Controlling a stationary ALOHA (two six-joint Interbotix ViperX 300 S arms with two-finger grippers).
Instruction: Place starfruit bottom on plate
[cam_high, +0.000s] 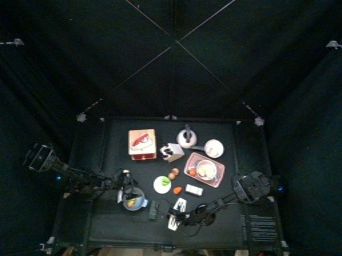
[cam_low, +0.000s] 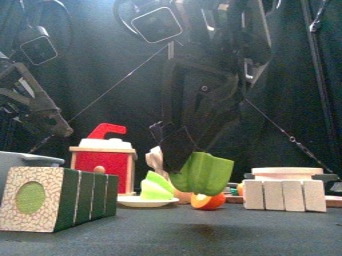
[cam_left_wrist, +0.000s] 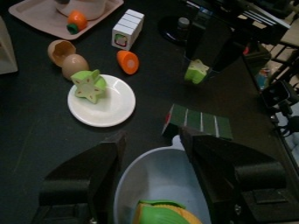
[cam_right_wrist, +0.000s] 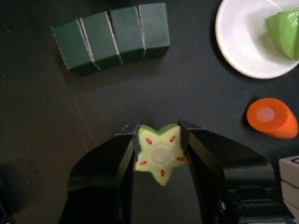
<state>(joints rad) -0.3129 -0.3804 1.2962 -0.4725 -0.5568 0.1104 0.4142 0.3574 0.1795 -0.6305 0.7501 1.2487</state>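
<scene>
My right gripper (cam_right_wrist: 160, 138) is shut on a green starfruit piece (cam_right_wrist: 158, 157) and holds it above the black table. In the front view the piece (cam_low: 203, 172) hangs just right of the white plate (cam_low: 134, 201). Another starfruit piece (cam_left_wrist: 90, 85) lies on the plate (cam_left_wrist: 111, 112). In the right wrist view the plate (cam_right_wrist: 247, 44) is off to one side, apart from the held piece. My left gripper (cam_left_wrist: 158, 144) is open above a blue bowl (cam_left_wrist: 149, 171) at the table's front left.
A green striped box (cam_left_wrist: 198, 122) lies near the bowl. An orange piece (cam_right_wrist: 271, 116) lies beside the plate, with an egg (cam_left_wrist: 73, 64), a white carton (cam_left_wrist: 126, 31) and a pink tray (cam_left_wrist: 47, 10) beyond. A red-and-white box (cam_low: 104, 160) and white blocks (cam_low: 283, 192) stand in the front view.
</scene>
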